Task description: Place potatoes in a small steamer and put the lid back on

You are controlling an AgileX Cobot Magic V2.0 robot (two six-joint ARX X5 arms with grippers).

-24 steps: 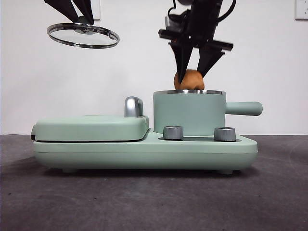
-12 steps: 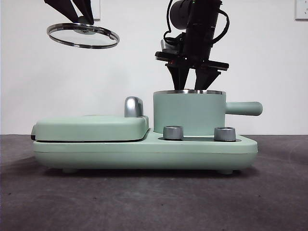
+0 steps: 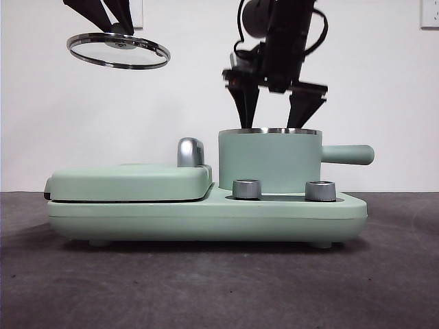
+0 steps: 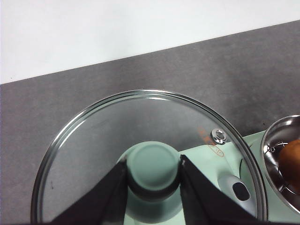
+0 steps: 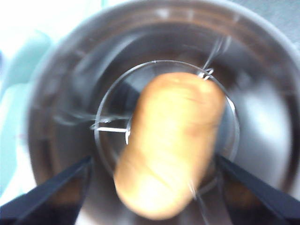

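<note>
Over the small steamer point(image 3: 269, 160), I have the right claw point(image 3: 273, 113) reaching down inside the steel rim, its two black jaws spread wide and gripping nothing. The right wrist view, though blurred, shows why: the potato point(image 5: 171, 143) lies down inside the pot, on what looks like a wire rack, clear of both jaws. From the front it is hidden behind the pot wall. I judge the first half of the job done, so this arm needs only to get clear of the opening.

My left claw point(image 4: 153, 187) is clamped on the lid's knob point(image 4: 153, 168), a smooth mint-green button held between the two dark jaws. It holds the lid point(image 3: 119, 49) high and well off to the side of the pot, roughly above the flat griddle cover point(image 3: 130, 182). I read that as keeping the glass out of the other arm's path until the opening is free. The lid hangs slightly tilted.

The lid is a clear glass disc with a thin bright steel band. The steamer is a matte mint-green cylinder with a polished rim, a shiny metal interior and a stubby side handle point(image 3: 347, 154). Two ribbed chrome dials point(image 3: 247, 189) sit on the base before it, and a chrome handle point(image 3: 191, 152) rises beside the griddle. The potato is oval, orange-brown and dull-skinned. The bench point(image 3: 219, 281) is dark grey and faintly grainy.
</note>
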